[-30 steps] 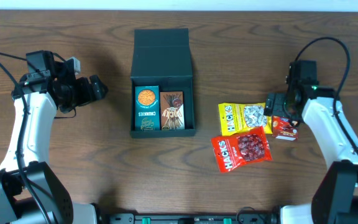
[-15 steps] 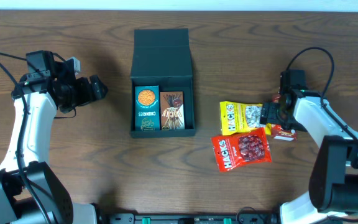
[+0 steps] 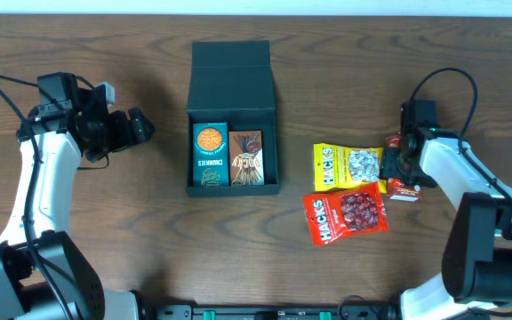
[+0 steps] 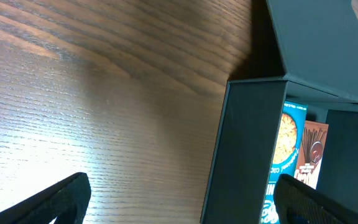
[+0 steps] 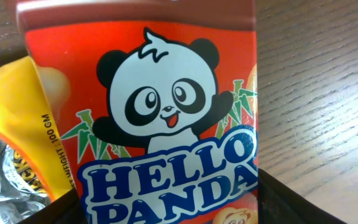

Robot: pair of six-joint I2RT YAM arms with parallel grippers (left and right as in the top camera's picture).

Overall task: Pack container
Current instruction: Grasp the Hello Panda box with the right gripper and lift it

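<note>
The dark green container (image 3: 190,151) stands open at the table's middle with its flap lid folded back. A blue snack box (image 3: 209,154) and a brown one (image 3: 246,157) lie inside. In the left wrist view the container's side wall (image 4: 247,137) stands to the right. My left gripper (image 3: 140,127) (image 4: 182,186) hovers open to the container's left, holding nothing. My right gripper (image 3: 396,164) (image 5: 166,205) is down over a red Hello Panda box (image 3: 407,187) (image 5: 166,112), with a finger pressed against each long side.
A yellow Hacks bag (image 3: 345,166) (image 5: 17,137) lies right against the Hello Panda box on its left. A red Hacks bag (image 3: 345,216) lies just in front of it. Bare wood lies between the container and the bags.
My right arm has swung in over the Hello Panda box, and its jaws have narrowed onto the box's sides. The left arm has stayed still.
</note>
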